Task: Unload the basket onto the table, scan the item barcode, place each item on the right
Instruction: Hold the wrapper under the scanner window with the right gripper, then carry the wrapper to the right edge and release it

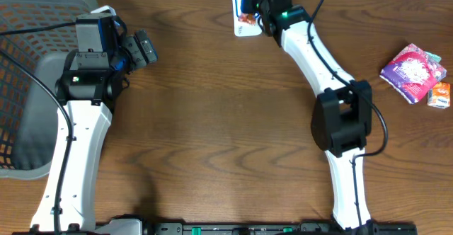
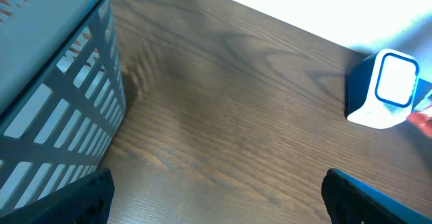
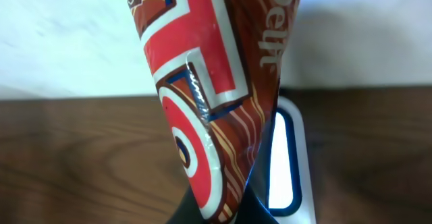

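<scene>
My right gripper (image 1: 256, 7) is at the far edge of the table, shut on a red and brown snack packet (image 3: 209, 96). The packet hangs right in front of the white scanner (image 3: 289, 158), whose window glows. The dark fingers pinch the packet's lower end in the right wrist view, right gripper (image 3: 233, 214). From overhead the scanner (image 1: 241, 24) is partly hidden behind that gripper. My left gripper (image 1: 141, 49) stands open beside the basket with nothing between its fingers. The left wrist view shows the scanner (image 2: 385, 89) far to the right, with the left gripper (image 2: 219, 207) over bare wood.
A grey mesh basket (image 1: 28, 86) fills the left end of the table, its wall (image 2: 61, 102) close by my left gripper. A pink packet (image 1: 413, 71) and a small orange item (image 1: 439, 95) lie at the right edge.
</scene>
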Available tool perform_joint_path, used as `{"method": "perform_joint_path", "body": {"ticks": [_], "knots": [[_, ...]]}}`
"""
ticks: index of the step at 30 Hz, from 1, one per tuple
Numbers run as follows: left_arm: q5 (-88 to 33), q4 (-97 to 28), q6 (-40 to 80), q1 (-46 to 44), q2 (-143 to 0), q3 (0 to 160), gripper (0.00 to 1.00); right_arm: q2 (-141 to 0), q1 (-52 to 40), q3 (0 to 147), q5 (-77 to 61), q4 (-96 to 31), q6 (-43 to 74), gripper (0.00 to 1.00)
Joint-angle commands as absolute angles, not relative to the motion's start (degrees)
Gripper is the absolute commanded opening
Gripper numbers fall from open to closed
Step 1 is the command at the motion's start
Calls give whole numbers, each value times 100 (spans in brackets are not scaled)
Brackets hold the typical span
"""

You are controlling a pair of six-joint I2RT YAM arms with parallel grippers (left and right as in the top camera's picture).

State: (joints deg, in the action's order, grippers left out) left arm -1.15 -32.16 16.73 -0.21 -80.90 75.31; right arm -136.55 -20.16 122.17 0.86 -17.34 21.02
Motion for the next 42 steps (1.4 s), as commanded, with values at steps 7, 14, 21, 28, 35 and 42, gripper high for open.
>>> {"method": "perform_joint_path", "body": {"ticks": [7, 14, 21, 28, 35, 42], "knots": [[-86, -3214, 1682, -19, -8119, 7599, 98, -12849, -1518, 12267, 222, -2364, 2228, 1], [-86, -3214, 1682, -19, -8119, 7599, 98, -12108, -543, 12267, 1612, -4331, 2228, 1], [-86, -3214, 1682, -19, -8119, 7599, 98, -12121, 740, 12256, 2877, -6119, 2224, 1], [-86, -3214, 1682, -19, -8119, 7599, 98, -12361, 1876, 12252, 2967, -6779, 2228, 1], [-86, -3214, 1682, -19, -8119, 7599, 98, -12547, 2687, 12245, 2945, -6877, 2228, 1], [-86, -3214, 1682, -19, -8119, 7599, 98, -12722, 3242, 12171, 2893, -6965, 2228, 1]]}}
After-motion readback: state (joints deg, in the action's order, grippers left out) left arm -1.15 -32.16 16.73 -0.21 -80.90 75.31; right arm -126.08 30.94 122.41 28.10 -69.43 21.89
